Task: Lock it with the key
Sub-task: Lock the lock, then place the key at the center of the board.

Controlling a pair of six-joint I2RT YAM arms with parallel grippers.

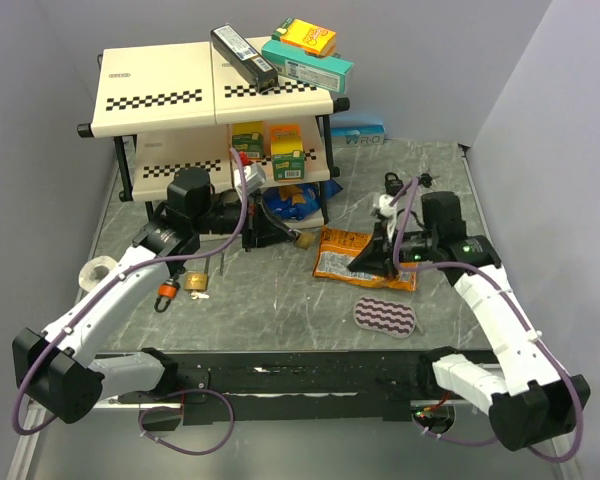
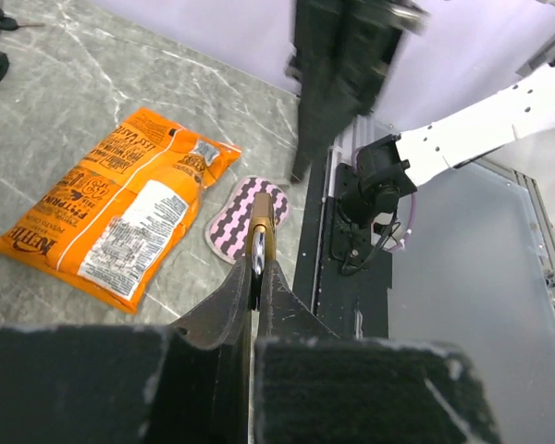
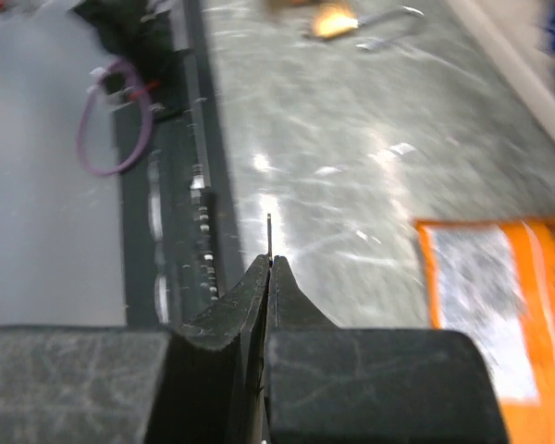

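STEP: key just drawn out of lock | LEFT: left gripper [image 2: 257, 270] clenched on brass padlock [image 2: 258, 236], held off the table | RIGHT: right gripper [image 3: 269, 265] pinched on a thin blade, apparently the key [image 3: 269, 231], apart from padlock | NEXT: carry blade away from the padlock, let go.

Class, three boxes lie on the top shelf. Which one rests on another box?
The yellow-orange box, stacked on the teal box; that one and the black box lie directly on the shelf.

A: The padlock [image 2: 258, 242]?
B: Brass with a silver streak, pinched edge-on and upright at frame centre, left wrist view.
A: And the key [image 3: 268, 231]?
B: Only a thin dark sliver, upright, centre frame, right wrist view.
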